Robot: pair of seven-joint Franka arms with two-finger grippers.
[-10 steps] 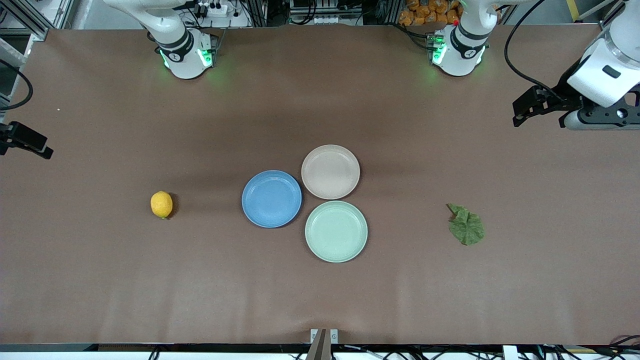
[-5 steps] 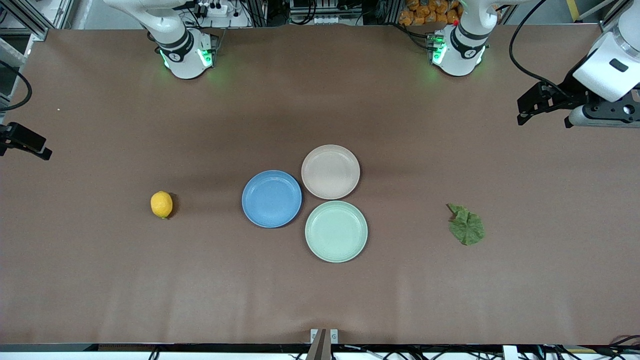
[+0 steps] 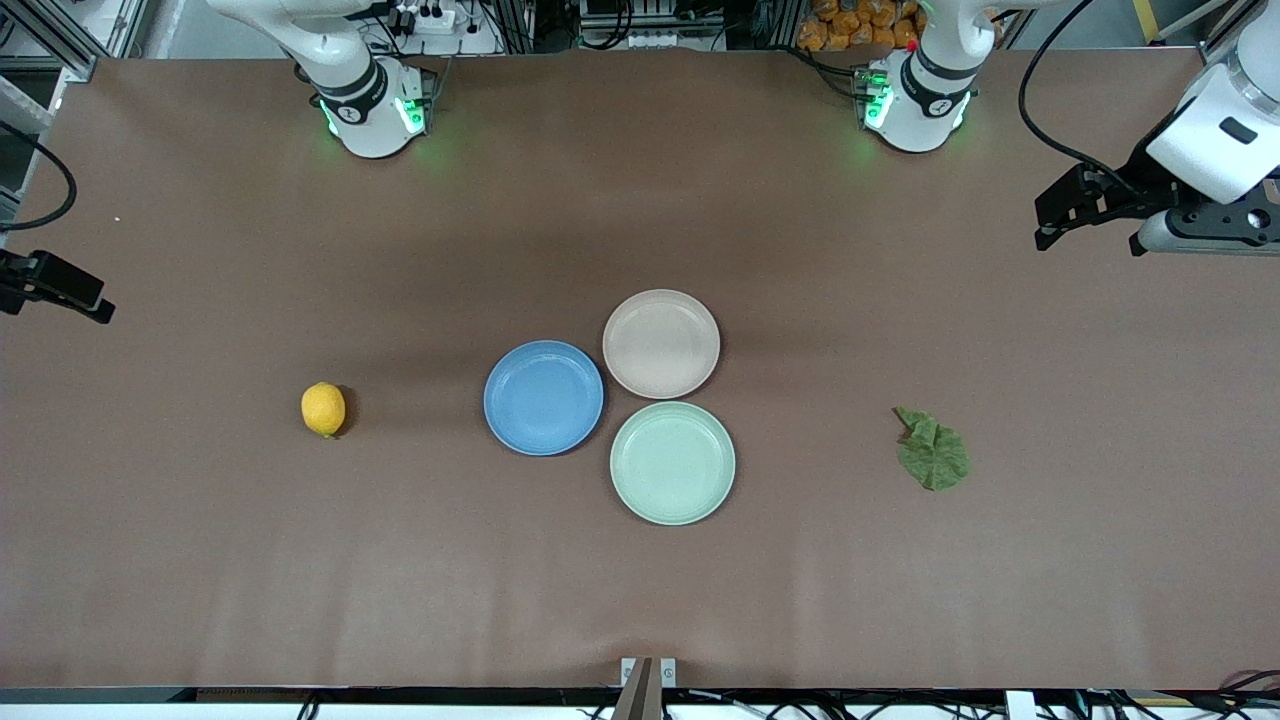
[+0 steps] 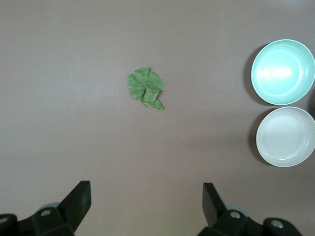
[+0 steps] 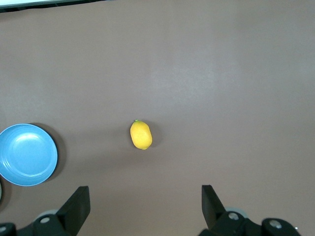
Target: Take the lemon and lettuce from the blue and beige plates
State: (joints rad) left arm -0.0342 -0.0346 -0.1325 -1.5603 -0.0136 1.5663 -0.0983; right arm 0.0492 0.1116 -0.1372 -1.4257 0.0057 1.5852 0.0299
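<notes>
Plates are sitting clustered at mid-table: the blue plate, the beige plate and a mint-green plate are lying rim to rim, all three bare, on the brown table. Taking the blue plate as the landmark, the lemon is resting on the tabletop well apart from it toward the right arm's end, and the lettuce is lying flat on the tabletop well apart from it toward the left arm's end, past the mint-green plate. The front view is catching the left gripper up in the air over the left arm's end of the table, and only a dark edge of the right gripper over the right arm's end. The wrist views are adding what that view is hiding: the left gripper is showing its fingers spread wide with nothing between them, looking down on the lettuce, and the right gripper is likewise gaping and empty above the lemon.
</notes>
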